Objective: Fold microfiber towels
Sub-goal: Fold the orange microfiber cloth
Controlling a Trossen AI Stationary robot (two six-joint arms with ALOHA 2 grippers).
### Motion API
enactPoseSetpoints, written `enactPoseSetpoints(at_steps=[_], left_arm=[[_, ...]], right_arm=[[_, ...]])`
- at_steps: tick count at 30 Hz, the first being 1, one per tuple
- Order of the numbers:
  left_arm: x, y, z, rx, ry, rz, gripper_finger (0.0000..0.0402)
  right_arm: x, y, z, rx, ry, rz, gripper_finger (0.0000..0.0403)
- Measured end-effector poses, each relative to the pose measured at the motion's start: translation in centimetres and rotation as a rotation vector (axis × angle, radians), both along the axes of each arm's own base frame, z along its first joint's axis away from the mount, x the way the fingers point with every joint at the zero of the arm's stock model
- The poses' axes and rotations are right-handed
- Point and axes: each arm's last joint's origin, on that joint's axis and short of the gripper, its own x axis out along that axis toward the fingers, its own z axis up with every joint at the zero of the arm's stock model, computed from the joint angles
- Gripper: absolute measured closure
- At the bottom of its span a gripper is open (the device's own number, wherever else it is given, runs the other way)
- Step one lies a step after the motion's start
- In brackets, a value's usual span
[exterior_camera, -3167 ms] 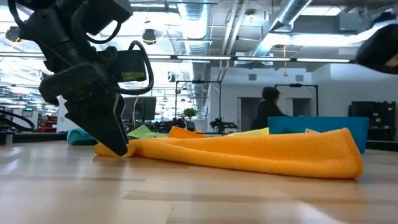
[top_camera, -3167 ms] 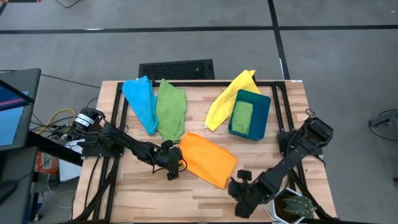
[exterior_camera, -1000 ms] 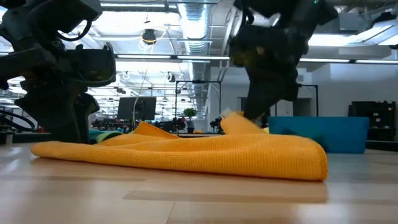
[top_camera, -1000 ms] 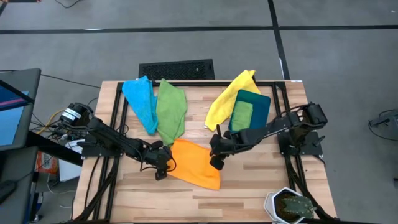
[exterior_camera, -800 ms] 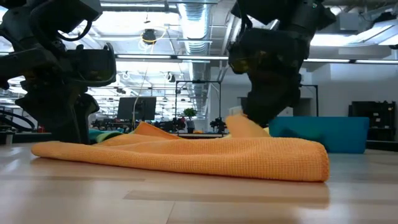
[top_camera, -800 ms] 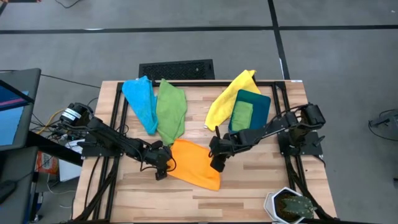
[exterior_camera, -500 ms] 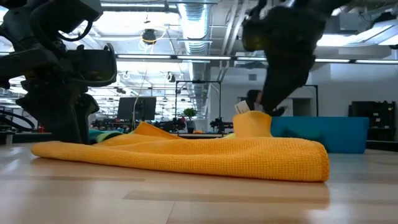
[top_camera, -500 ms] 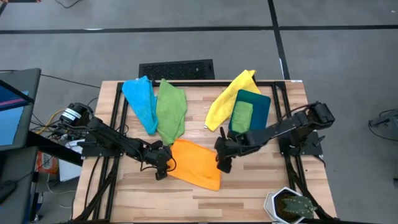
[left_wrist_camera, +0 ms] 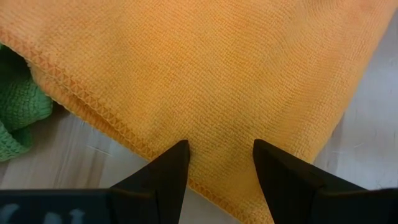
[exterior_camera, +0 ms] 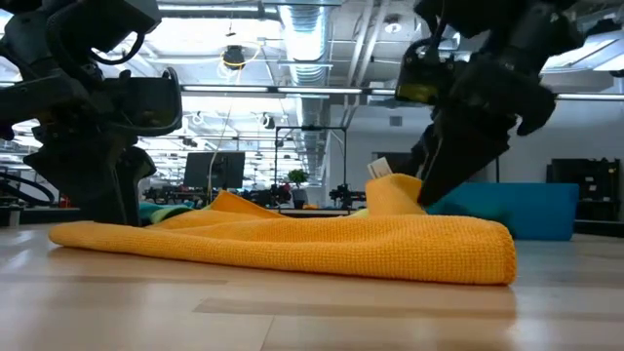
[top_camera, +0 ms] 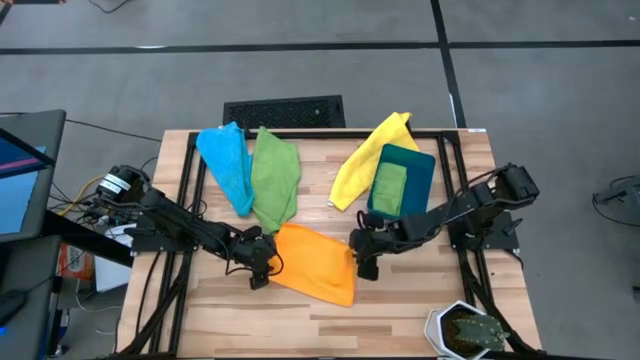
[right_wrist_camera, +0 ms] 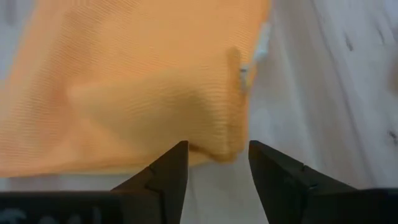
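Observation:
An orange microfiber towel (top_camera: 315, 262) lies folded over on the wooden table, its layers flat on the top. One corner with a white tag (exterior_camera: 378, 169) stands up at its right end. My left gripper (top_camera: 258, 272) is open at the towel's left, hemmed edge (left_wrist_camera: 124, 134). My right gripper (top_camera: 365, 268) is open just off the towel's right edge, its fingers on either side of the raised fold (right_wrist_camera: 214, 146) without touching it. Blue (top_camera: 227, 163), green (top_camera: 274, 175) and yellow (top_camera: 365, 160) towels lie farther back. My left gripper's open fingertips (left_wrist_camera: 180, 152) stand on the orange towel's top layer just inside its hemmed left edge, slanting down from the table's left. Whether they press on the cloth or only hover over it, I cannot tell.
A dark teal bin (top_camera: 420, 170) with a folded green cloth (top_camera: 389, 188) in it stands at the back right, beside the yellow towel. A potted plant (top_camera: 465, 330) sits off the near right corner. Bare wood lies along the near edge.
My right gripper, shut on the orange towel's right corner a second ago, has opened and let it go. It has then drawn back toward the table's right edge, sinking a little and rolling its wrist. The released corner stays standing up; the rest of the towel lies as before.

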Motion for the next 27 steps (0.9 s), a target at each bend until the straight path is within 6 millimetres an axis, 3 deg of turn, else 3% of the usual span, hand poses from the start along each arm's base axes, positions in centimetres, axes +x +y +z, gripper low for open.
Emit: enactPoseSetpoints(at_steps=[9,13,19,27], left_arm=[[0.0,0.0,0.0,0.007,0.001,-0.011,0.0223],[0.0,0.0,0.0,0.009,0.000,-0.011,0.0223],[0.0,0.1,0.0,0.022,-0.004,-0.004,0.0223],[0.0,0.1,0.0,0.023,-0.006,-0.001,0.0223]], right_arm=[[1.3,-0.7,-3.3,0.048,0.081,0.102,0.0214],[1.9,-0.5,-3.3,0.058,0.089,0.105,0.0243],[1.7,-0.1,-1.7,0.138,0.157,0.165,0.0378],[1.9,0.3,3.3,0.284,0.209,0.111,0.0374]])
